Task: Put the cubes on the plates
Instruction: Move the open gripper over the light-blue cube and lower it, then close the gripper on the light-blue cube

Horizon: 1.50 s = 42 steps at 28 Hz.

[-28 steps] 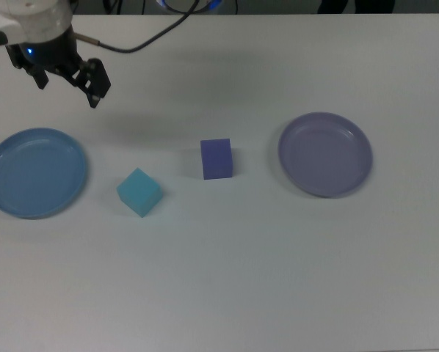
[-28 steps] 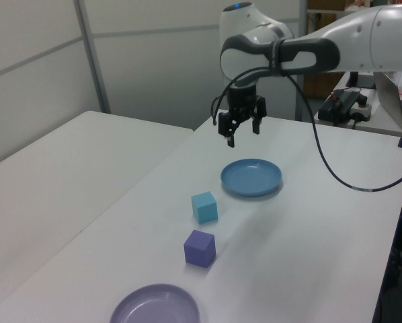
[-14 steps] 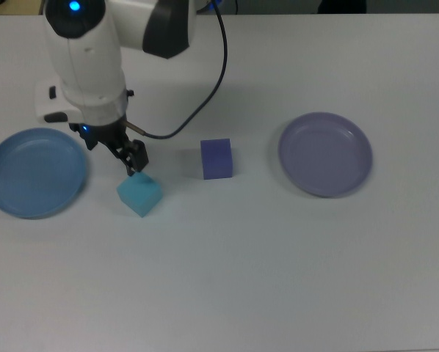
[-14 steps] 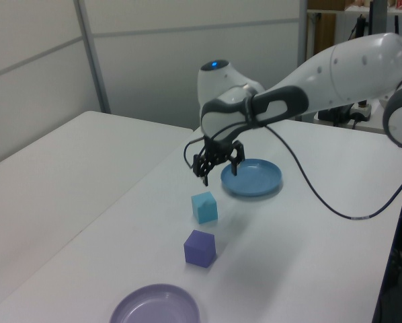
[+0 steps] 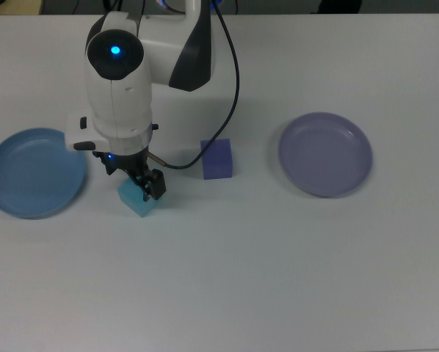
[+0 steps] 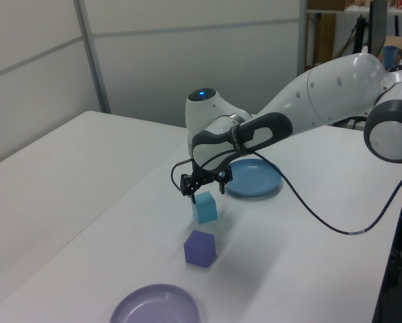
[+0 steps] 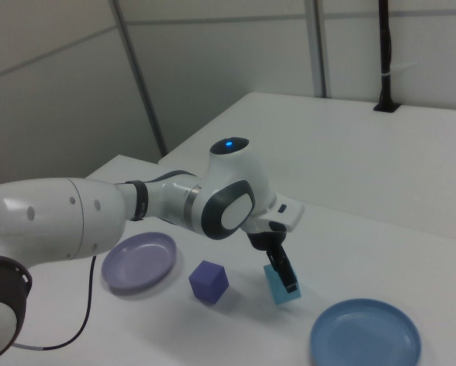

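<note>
My gripper (image 5: 133, 178) is open and hangs low over the light cyan cube (image 5: 138, 202), which sits just right of the sky-blue plate (image 5: 32, 172) in the top view. One finger (image 5: 155, 185) overlaps the cube's upper right corner. In the left view the gripper (image 6: 204, 186) sits just above the cyan cube (image 6: 205, 208), a fingertip at either side of its top. I cannot tell whether they touch it. The indigo cube (image 5: 217, 159) rests on the table between the cyan cube and the pale lavender plate (image 5: 325, 154). Both plates hold nothing.
Everything stands on a white table (image 5: 241, 279). The arm's white body (image 5: 118, 81) reaches in from the top view's upper edge, and a black cable (image 5: 230, 88) loops beside it, close to the indigo cube. A wall panel (image 6: 154, 60) stands behind the table in the left view.
My gripper has travelled from beyond the blue plate, down and rightward in the top view, to just above the cyan cube. Cubes and plates have not moved.
</note>
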Available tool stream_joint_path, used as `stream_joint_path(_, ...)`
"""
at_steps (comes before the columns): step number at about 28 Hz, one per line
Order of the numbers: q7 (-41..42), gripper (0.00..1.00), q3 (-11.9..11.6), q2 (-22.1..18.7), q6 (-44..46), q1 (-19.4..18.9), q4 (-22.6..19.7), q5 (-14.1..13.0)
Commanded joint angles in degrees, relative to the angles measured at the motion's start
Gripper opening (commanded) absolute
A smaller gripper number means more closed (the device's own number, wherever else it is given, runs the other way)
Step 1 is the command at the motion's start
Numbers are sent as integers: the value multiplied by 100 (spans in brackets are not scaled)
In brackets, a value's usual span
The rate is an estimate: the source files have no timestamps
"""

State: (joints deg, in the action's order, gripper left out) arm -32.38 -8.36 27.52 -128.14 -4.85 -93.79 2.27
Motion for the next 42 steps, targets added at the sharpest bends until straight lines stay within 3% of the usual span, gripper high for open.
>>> stream_joint_path(1,-146,100,18,-18,-88,-42,-51,63)
stream_joint_path(20,-339,100,27,-106,0,-42,45,28)
stream_joint_path(23,-392,100,62,-247,315,-34,54,-77)
stream_joint_path(36,-401,100,89,105,387,-218,-51,1)
stream_joint_path(38,-401,93,89,114,387,-218,-60,1)
stream_joint_path(39,-392,85,89,114,378,-218,-60,1)
stream_joint_path(40,-400,69,89,114,378,-192,-52,-7)
stream_joint_path(42,-401,57,89,105,378,-166,-43,-16)
